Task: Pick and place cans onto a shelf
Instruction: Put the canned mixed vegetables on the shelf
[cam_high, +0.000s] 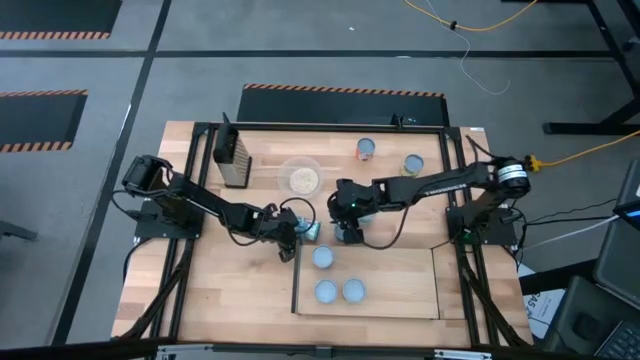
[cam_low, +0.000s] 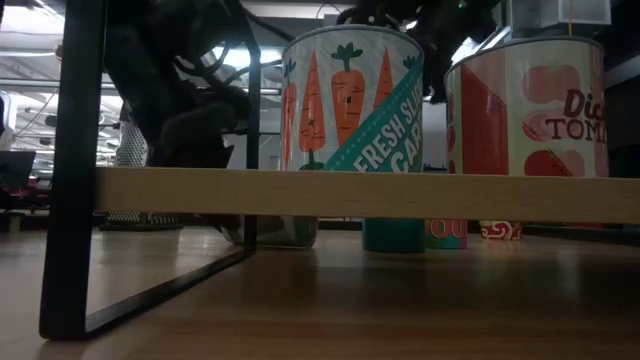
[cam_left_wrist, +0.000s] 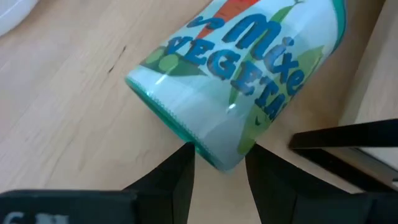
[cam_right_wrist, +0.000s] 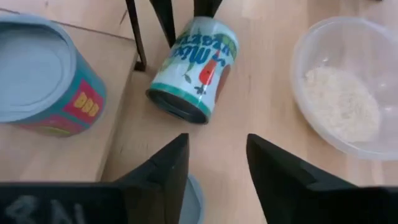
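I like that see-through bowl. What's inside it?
The clear bowl holds a small heap of pale, grainy stuff, maybe rice; I can't tell exactly. It covers only part of the bottom. Nothing else shows inside, and whatever lies under the heap is hidden.

Setting: robotics lab or test bay, not a home. Wooden table (cam_high: 215, 290) stands on a grey floor (cam_high: 200, 50) marked with orange-black hazard stripes (cam_high: 340, 90). Yellow cable (cam_high: 470, 25) and a white one trail across the floor beyond the arms. Black frame legs and equipment sit at the right. Low view shows ceiling strip lights (cam_low: 30, 70) and open workspace beyond.
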